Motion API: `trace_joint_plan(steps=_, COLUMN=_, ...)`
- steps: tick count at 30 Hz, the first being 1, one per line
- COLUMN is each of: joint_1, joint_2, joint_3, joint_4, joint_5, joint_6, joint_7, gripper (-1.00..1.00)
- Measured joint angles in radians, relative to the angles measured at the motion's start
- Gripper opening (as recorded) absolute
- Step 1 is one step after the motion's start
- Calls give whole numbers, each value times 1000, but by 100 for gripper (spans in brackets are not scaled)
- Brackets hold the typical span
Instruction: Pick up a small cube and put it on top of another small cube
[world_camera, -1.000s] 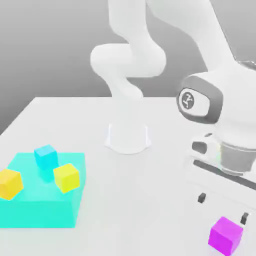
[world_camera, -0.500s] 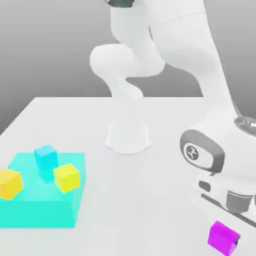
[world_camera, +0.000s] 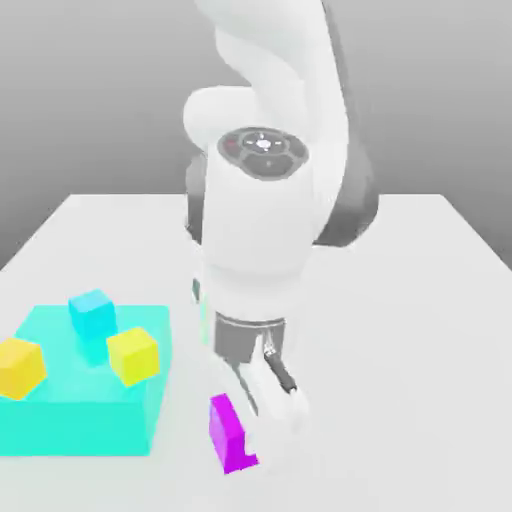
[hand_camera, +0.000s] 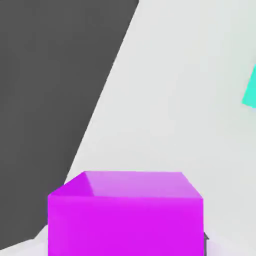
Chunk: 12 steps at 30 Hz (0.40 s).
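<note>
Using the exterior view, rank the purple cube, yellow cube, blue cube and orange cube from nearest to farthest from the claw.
1. Purple cube, right at the claw.
2. Yellow cube, on the teal block's near-right part.
3. Blue cube, farther back on the block.
4. Orange cube, at the block's left edge.

A: What is the arm (world_camera: 262, 215) made of, to look at?
B: Smooth white shells, rounded and bulky, with darker grey showing at the joint behind.
A: Any markings?
B: A round grey cap (world_camera: 263, 150) on the near segment (pale dots and small reddish marks on it). Below the white body comes a grey collar (world_camera: 248, 338), then a white hand part with a thin dark line
</note>
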Motion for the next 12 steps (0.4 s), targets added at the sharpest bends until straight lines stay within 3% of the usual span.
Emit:
trace_joint_plan(steps=6, joint_1=-342, joint_2=-129, joint_3=-161, joint_4=-15, joint_5=130, joint_6=-78, joint_7=-171, gripper=-100)
trace_joint_plan(steps=8, joint_1=-490, joint_2=-88, joint_3=-136, joint_4=-31, joint_5=139, joint_6=-18, joint_7=-188, gripper=-100)
trace_joint_plan(steps=9, joint_1=-463, joint_2=-67, joint_3=-102, joint_4=-38, joint_5=136, joint_6=10, joint_7=-188, gripper=100)
trace_joint_plan(steps=12, joint_1=-435, joint_2=-67, joint_3=-102, joint_4=-38, joint_5=136, joint_6=10, joint_7=-188, gripper=100)
